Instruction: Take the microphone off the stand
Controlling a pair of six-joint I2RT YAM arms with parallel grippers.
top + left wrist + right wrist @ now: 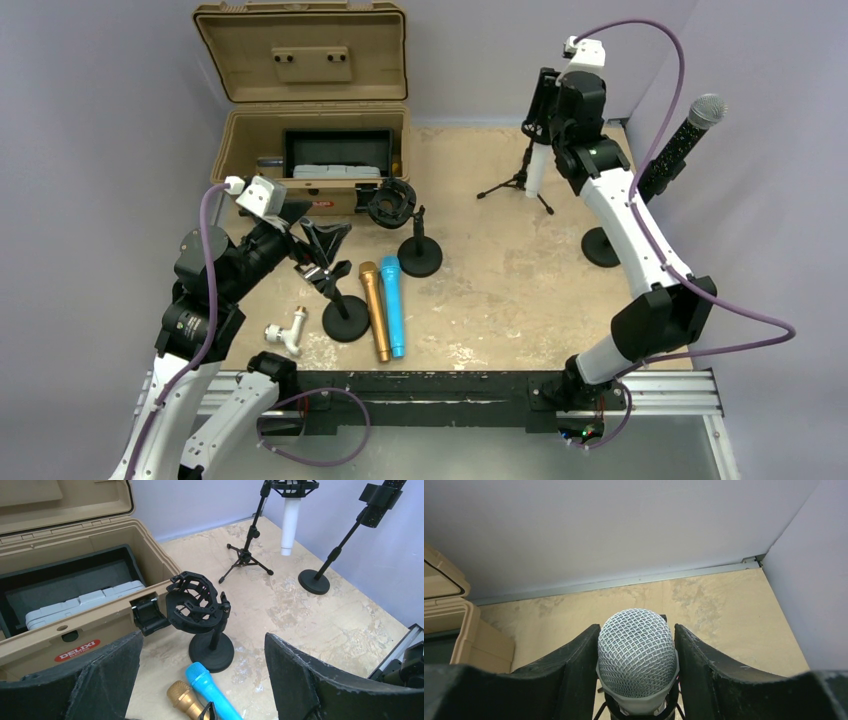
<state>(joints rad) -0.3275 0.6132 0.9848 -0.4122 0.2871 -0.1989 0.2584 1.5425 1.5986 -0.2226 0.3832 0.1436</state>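
Note:
A white-bodied microphone (537, 165) with a silver mesh head (636, 652) hangs in the shock mount of a black tripod stand (516, 183) at the back of the table. My right gripper (636, 630) reaches it from the front, nearly level, and its two black fingers (574, 665) press on either side of the mesh head. In the left wrist view the same microphone (290, 525) shows at the top. My left gripper (202, 640) hovers open and empty over the table's left side, above a gold microphone (185, 700) and a blue microphone (210, 687).
A tan case (310, 150) stands open at the back left. An empty shock-mount stand (405, 215) is in front of it. A black sparkly microphone (690, 135) sits on a round-base stand (600, 247) at the right. A clip stand (345, 320) and a white fitting (285, 330) lie near left.

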